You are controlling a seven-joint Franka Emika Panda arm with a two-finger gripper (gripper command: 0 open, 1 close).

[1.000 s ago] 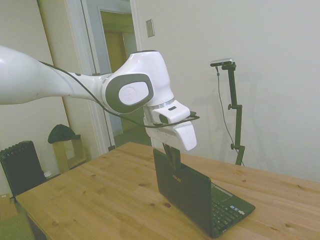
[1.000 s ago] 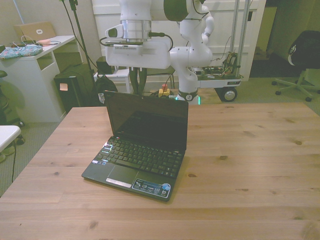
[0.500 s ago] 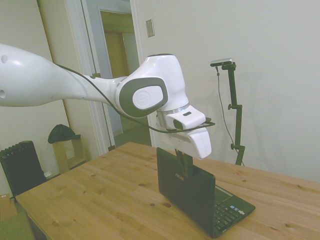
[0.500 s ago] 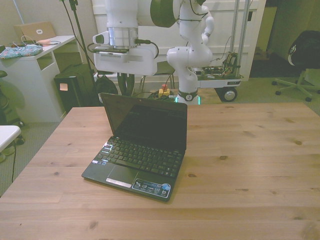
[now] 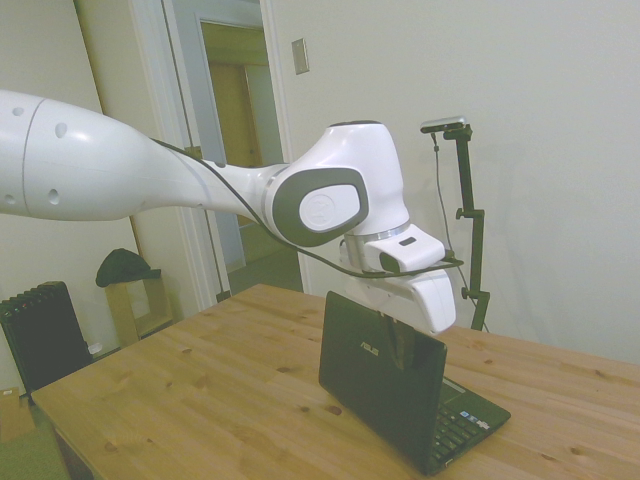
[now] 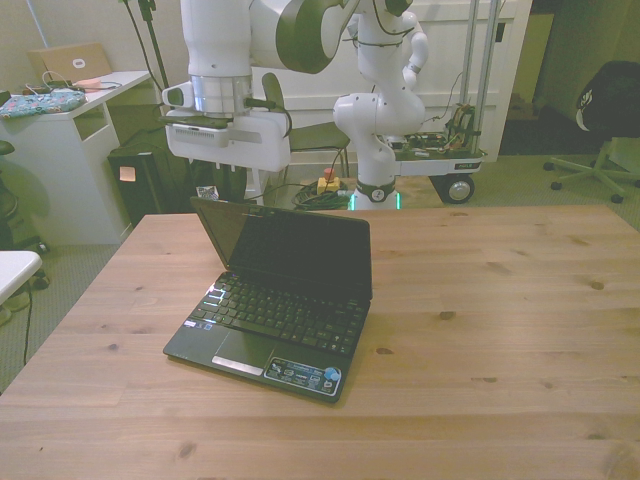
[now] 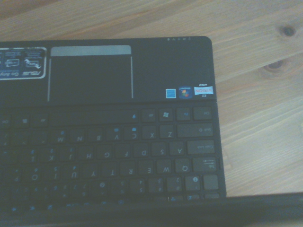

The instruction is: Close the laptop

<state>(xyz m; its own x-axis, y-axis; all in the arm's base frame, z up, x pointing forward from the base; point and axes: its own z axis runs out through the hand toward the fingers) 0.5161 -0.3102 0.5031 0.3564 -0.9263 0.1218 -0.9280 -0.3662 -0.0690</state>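
The laptop (image 6: 285,290) is a small glossy black notebook on the wooden table (image 6: 500,300), toward the front view's left. Its lid (image 5: 375,375) with the silver ASUS logo stands nearly upright. My gripper (image 5: 402,336) sits at the lid's top edge, against its outer face, near the corner on the front view's left (image 6: 226,186). The wrist view looks down on the keyboard, touchpad and palm-rest stickers (image 7: 189,91), with the dark lid edge across one side.
Behind the table in the front view stand a second white robot on a wheeled base (image 6: 385,110), a white desk (image 6: 70,130) at the left and a black office chair (image 6: 600,110) at the right. A dark radiator (image 5: 40,335) shows in the side view.
My gripper has moved along with the lid's top edge toward the keyboard side. The lid has tipped slightly toward the keys but is still nearly upright.
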